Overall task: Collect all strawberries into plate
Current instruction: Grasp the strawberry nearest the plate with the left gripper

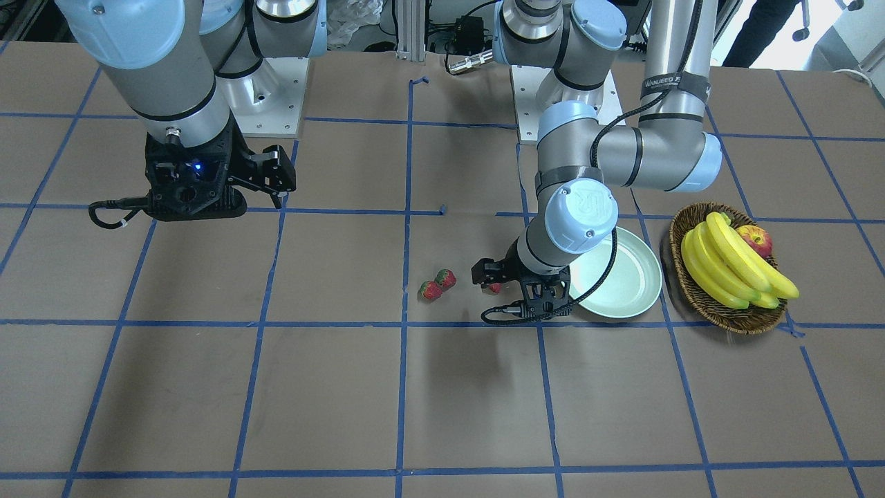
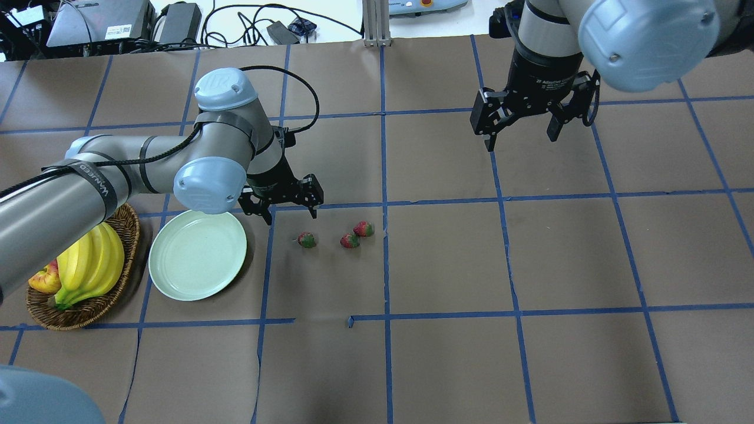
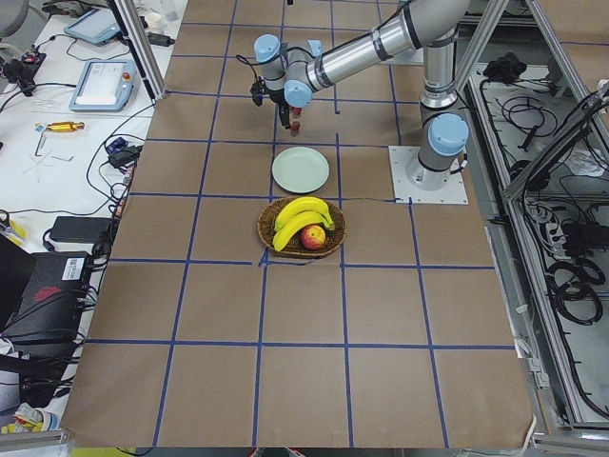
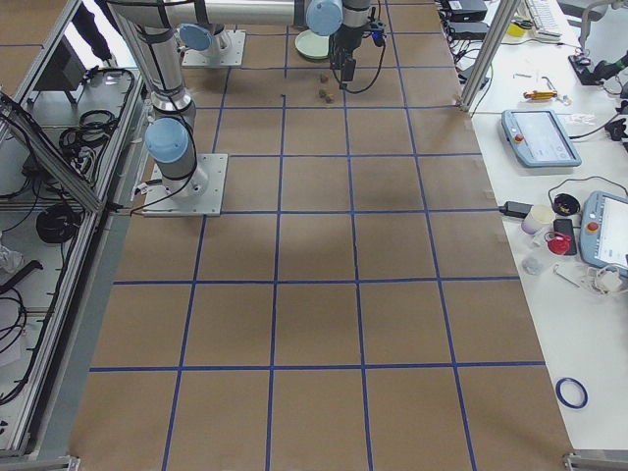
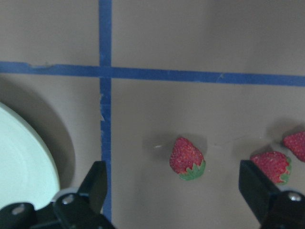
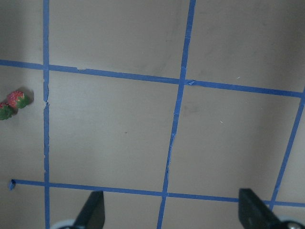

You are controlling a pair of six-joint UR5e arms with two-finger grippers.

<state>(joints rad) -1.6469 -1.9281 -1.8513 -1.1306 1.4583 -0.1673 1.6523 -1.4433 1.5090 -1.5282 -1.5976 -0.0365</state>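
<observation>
Three small red strawberries lie on the brown table: one nearest the plate (image 2: 306, 239) (image 5: 187, 158), and a touching pair (image 2: 350, 241) (image 2: 363, 228) to its right, in the top view (image 1: 431, 290) (image 1: 446, 278). The pale green plate (image 2: 197, 254) (image 1: 626, 273) is bare. My left gripper (image 2: 287, 208) (image 5: 174, 191) hovers open and empty just above the nearest strawberry, beside the plate's rim (image 5: 28, 162). My right gripper (image 2: 521, 126) (image 1: 273, 176) is open and empty, high over the table's far right.
A brown wicker basket (image 2: 121, 288) (image 1: 691, 280) with bananas (image 2: 88, 265) and an apple (image 2: 44, 280) stands left of the plate. Blue tape lines grid the table.
</observation>
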